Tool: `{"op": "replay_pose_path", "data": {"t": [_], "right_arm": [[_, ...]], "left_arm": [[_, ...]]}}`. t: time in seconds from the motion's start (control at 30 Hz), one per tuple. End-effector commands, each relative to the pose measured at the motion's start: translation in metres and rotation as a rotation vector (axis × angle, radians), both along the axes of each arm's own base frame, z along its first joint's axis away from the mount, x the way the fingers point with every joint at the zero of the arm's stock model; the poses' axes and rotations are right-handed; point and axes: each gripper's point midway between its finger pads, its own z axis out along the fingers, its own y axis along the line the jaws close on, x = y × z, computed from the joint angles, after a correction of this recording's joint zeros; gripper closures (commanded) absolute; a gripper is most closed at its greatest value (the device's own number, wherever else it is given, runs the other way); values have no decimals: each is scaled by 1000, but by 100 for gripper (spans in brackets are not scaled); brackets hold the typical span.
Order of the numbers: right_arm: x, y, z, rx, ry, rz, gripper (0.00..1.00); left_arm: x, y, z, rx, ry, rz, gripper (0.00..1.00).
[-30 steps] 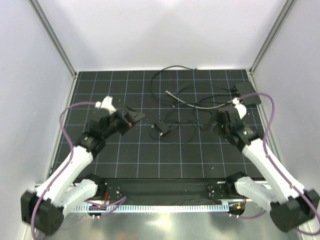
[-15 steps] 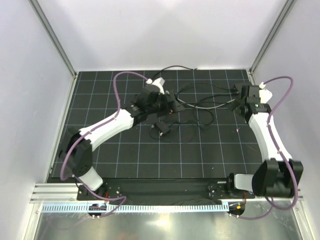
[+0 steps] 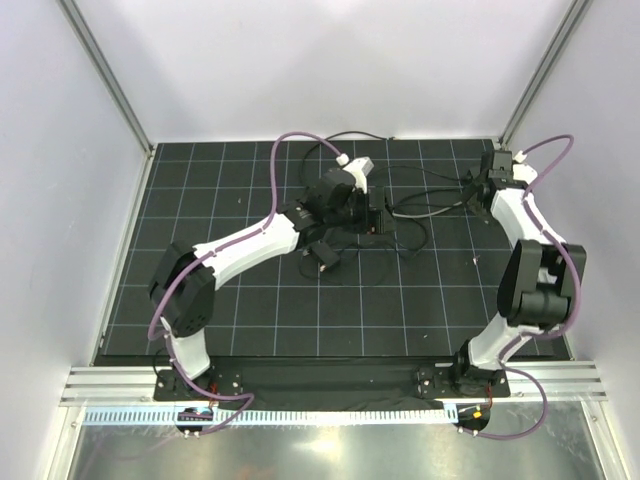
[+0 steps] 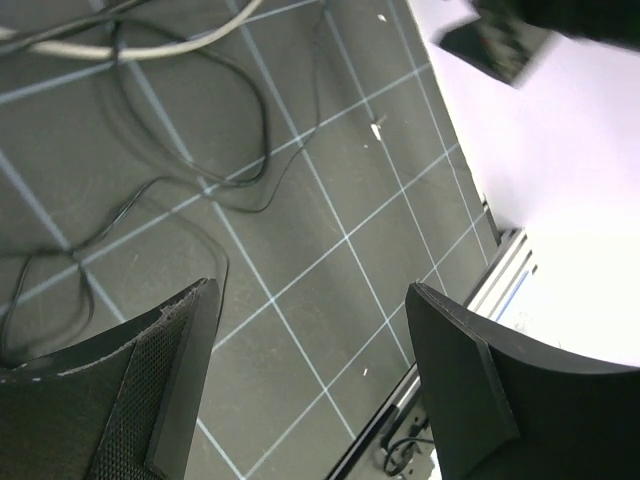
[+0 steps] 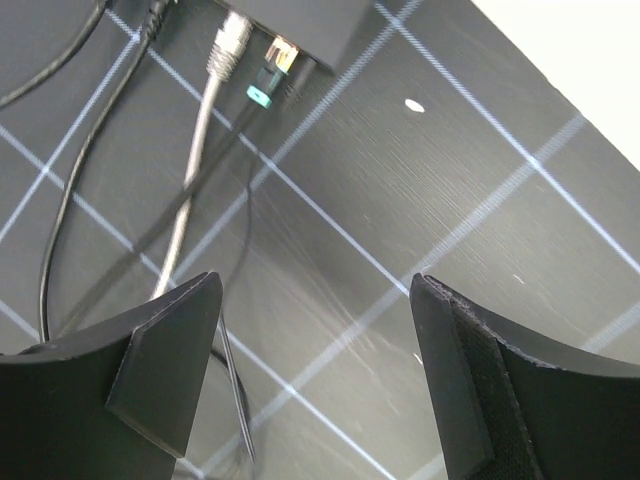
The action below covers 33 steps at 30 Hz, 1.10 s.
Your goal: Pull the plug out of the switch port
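Right hand (image 5: 315,285) is hovering with fingers apart just below the grey plug (image 5: 227,42) sitting in the switch port (image 5: 246,17) at the counter's (image 5: 420,190) far-right corner, needing a square pinch on the plug body and a straight pull, while left hand (image 4: 310,300) is hanging spread over loose cables (image 4: 205,170)

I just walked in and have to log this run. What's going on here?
The right gripper hovers open just short of the black switch box, where a grey-cabled plug and a teal-tabbed plug sit at its ports. Nothing is gripped, so the plug is not yet pulled. The left gripper hangs open above loose black wires on the grid mat, holding nothing.
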Motion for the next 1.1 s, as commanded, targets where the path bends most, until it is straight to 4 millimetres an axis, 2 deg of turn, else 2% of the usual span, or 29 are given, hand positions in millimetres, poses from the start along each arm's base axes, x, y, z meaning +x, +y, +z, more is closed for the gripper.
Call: {"op": "replay_pose_path", "data": {"t": [0.0,0.07,0.13,0.23,0.43,0.57,0.7,0.8,1.0,1.07], "right_arm": [[41,-7,4,20,-109,-27,17],[54,-3,-1,52,-118,-29,17],[64,-6,-15,61,-81,-53,19],[74,-11,-32,58,-57,-85,22],[86,-10,-48,76,-59,-106,27],[93,-9,-52,65,-46,-115,29],[102,-9,-52,44,-50,-107,35],[105,-7,-60,34,-26,-95,36],[113,-2,-62,38,-13,-71,39],[115,0,-64,42,-12,-59,44]], "left_arm": [[7,-19,31,-63,-128,-92,21],[8,-26,30,-65,-134,-127,21],[4,-30,28,-74,-125,-164,22],[0,-31,26,-75,-115,-181,23],[-1,-29,18,-65,-104,-178,23],[-3,-31,21,-75,-96,-183,24],[-3,-32,22,-82,-96,-183,24],[-2,-33,20,-81,-90,-181,24],[-5,-37,20,-84,-88,-189,24],[-6,-38,20,-86,-88,-190,24]]}}
